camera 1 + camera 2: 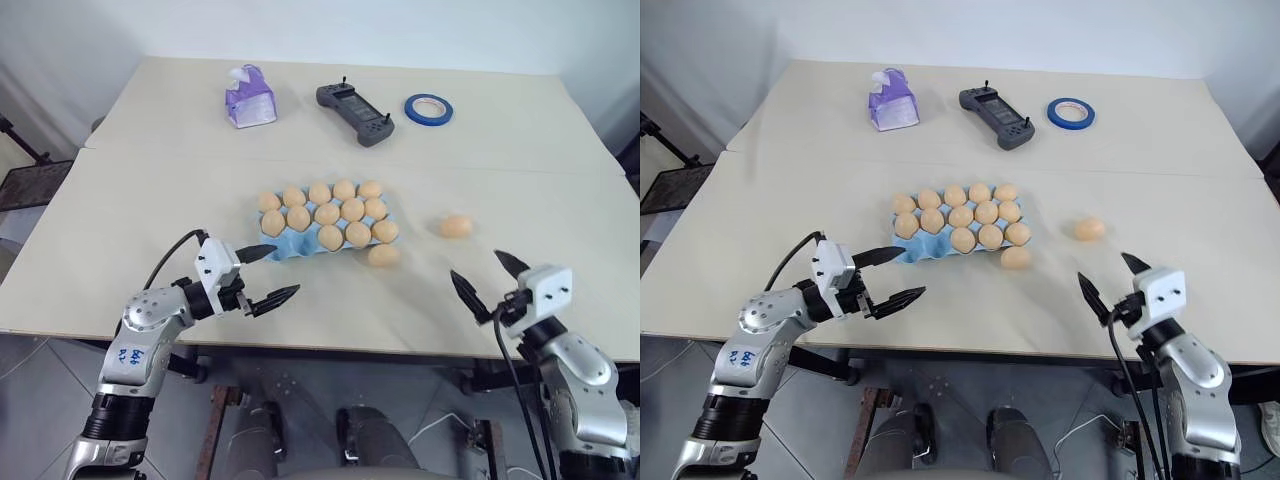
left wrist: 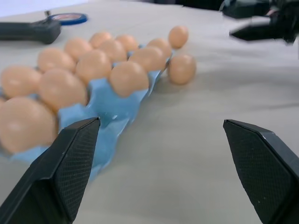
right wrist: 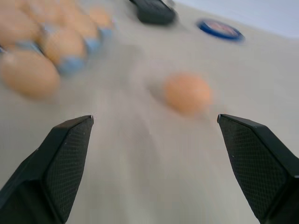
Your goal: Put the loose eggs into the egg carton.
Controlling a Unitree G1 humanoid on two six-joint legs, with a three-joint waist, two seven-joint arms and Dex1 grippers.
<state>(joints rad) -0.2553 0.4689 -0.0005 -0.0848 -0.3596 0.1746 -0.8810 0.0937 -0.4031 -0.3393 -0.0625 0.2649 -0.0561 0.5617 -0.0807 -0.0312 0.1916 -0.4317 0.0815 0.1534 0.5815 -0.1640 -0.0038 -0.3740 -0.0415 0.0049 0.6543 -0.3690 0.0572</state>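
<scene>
Both end effectors, left (image 1: 267, 273) and right (image 1: 490, 275), hover spread apart and empty over the desk (image 1: 140, 200). Two loose eggs (image 1: 455, 226) lie beside the egg carton (image 1: 292, 249).

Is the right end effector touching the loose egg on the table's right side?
Apart. In the left eye view, bare table lies between the open right end effector and the loose egg.
</scene>
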